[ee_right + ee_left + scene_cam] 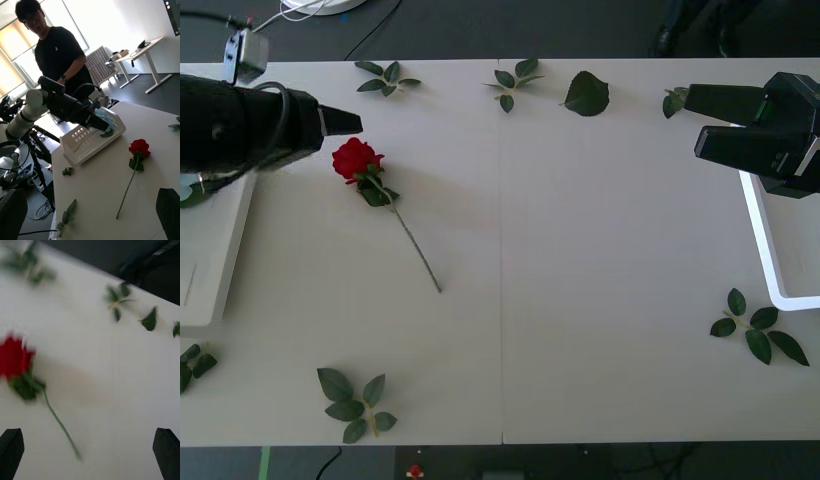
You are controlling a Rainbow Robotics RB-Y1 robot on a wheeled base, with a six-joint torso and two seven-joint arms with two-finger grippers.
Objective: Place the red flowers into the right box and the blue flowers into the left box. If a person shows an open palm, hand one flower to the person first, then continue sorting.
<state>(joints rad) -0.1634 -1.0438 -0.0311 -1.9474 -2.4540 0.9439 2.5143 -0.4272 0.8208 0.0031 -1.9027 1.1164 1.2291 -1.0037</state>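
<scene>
Front view: one red flower [357, 158] is seen lying flat on the white desk [580, 300], in its left half. Its red head is turned toward the far left and its thin green stem runs toward the near middle. The same red flower [139, 147] is seen in the right wrist view, and again in the left wrist view [14, 357], where it looks blurry.

Just beside the flower's head, the left claw [345, 122] is held above the desk. Its two black fingers [11, 446] are spread wide apart, and nothing is held between them.

At the left edge of the desk, part of the left box [210, 270] is seen. In the right wrist view a white box with holes in its side [93, 138] is shown on that side, with something pale blue [103, 114] inside it. The left arm is reached over this box.

At the right edge of the desk, the thick white rim of the right box [765, 245] is seen. The right claw [700, 120] is held above its far end. Its black fingers [168, 206] are wide apart too, and nothing is gripped.

Loose green leaf sprigs [355, 400] are scattered around the edges of the desk, well apart from the flower.

A person in a black shirt [56, 52] is seen standing behind the desk.
</scene>
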